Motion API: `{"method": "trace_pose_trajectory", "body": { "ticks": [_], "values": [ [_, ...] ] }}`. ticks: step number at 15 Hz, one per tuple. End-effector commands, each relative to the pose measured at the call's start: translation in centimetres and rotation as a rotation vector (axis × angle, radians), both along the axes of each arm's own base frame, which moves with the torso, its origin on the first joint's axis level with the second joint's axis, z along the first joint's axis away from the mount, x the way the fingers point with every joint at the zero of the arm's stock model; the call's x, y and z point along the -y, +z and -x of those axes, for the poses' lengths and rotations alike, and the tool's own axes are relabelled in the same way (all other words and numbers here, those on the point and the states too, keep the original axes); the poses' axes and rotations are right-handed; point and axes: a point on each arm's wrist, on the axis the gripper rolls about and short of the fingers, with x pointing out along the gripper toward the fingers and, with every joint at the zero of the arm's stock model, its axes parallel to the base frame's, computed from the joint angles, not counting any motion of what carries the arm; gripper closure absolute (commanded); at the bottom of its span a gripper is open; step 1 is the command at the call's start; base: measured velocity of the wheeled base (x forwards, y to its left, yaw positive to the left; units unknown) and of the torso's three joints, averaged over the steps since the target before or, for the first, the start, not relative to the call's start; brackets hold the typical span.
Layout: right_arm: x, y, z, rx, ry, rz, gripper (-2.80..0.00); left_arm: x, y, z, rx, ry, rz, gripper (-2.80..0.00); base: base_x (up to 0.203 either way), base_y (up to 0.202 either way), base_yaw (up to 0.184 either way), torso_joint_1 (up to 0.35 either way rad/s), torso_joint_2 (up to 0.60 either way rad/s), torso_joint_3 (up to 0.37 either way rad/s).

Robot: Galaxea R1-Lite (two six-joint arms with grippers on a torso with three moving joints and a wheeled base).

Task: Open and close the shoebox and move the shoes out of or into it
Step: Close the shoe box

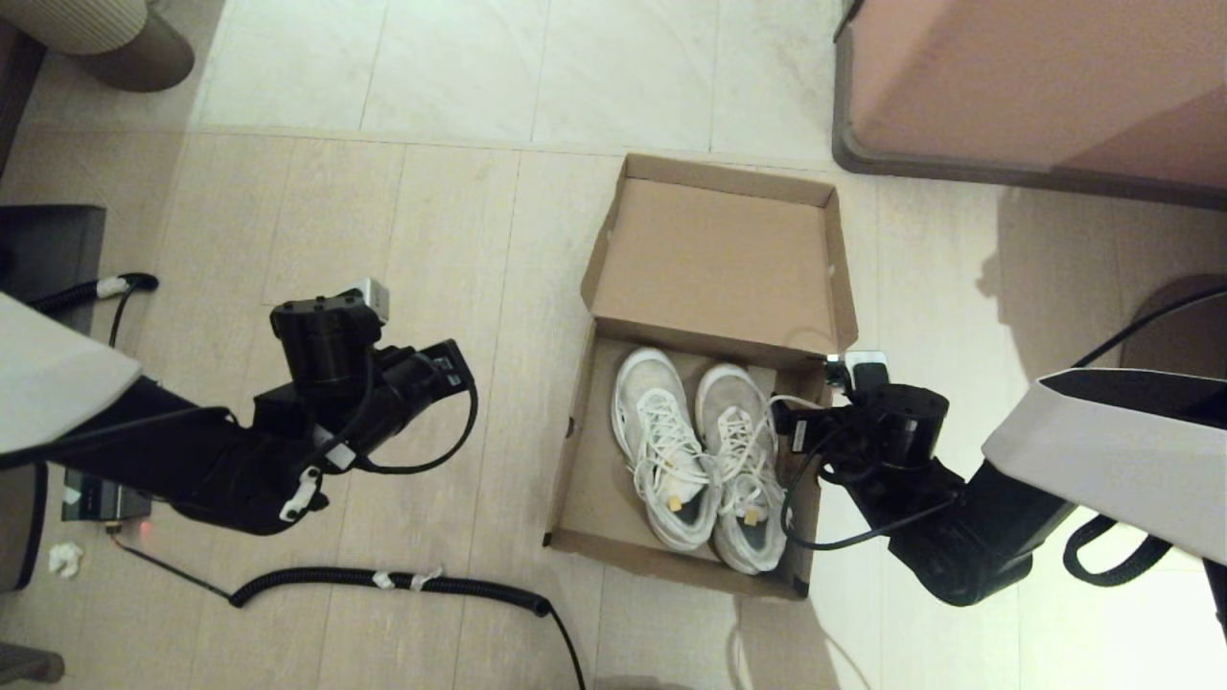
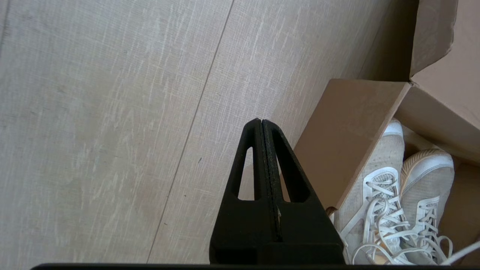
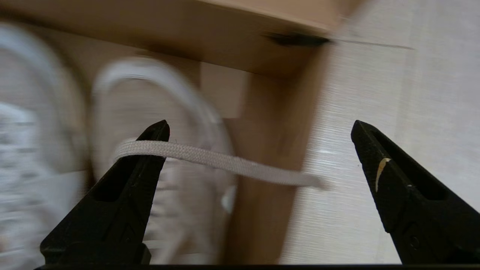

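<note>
Shoebox (image 1: 709, 383) on the wood-plank floor (image 1: 431, 287), lid thrown back and lying open toward the far side, inner face up. Shoes (image 1: 705, 455) side by side inside the base, toes toward the lid hinge, with bare cardboard on both sides. Laces loose; one white lace (image 3: 221, 161) trailing out over the right wall of the box.

Right gripper (image 3: 258, 127) spread wide at the right edge of the box, one fingertip (image 3: 157, 131) over the shoes and under that stray lace, the other out over the floor beyond the wall. Holding nothing firmly; lace merely draped across the finger.

Left gripper (image 2: 261, 122) pressed fully together and empty, hanging above bare floor to the left of the box, well apart from it, pointed toward its left wall.

Pinkish-brown furniture block (image 1: 1035, 86) with grey base beyond the box at far right. Black coiled cable (image 1: 383, 580) on the floor near the left arm.
</note>
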Motion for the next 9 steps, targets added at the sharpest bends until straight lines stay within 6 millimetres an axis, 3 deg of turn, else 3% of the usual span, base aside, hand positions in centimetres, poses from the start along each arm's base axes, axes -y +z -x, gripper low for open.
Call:
{"method": "trace_pose_trajectory", "body": {
  "ticks": [1, 5, 9],
  "values": [
    [-2.0, 0.6, 0.5, 0.025, 0.048, -0.01, -2.8, -0.4, 0.4, 0.2, 0.01, 0.011, 0.005, 0.0, 0.0, 0.0, 0.0, 0.0, 0.0, 0.0],
    [-5.7, 0.7, 1.8, 0.018, 0.141, -0.008, -2.8, -1.6, 0.8, 0.5, 0.018, 0.04, 0.009, 0.0, 0.0, 0.0, 0.0, 0.0, 0.0, 0.0],
    [-7.9, 1.1, 3.2, 0.022, 0.204, -0.011, -2.8, -1.8, 0.9, 0.7, 0.017, 0.045, 0.008, 0.0, 0.0, 0.0, 0.0, 0.0, 0.0, 0.0]
  ]
}}
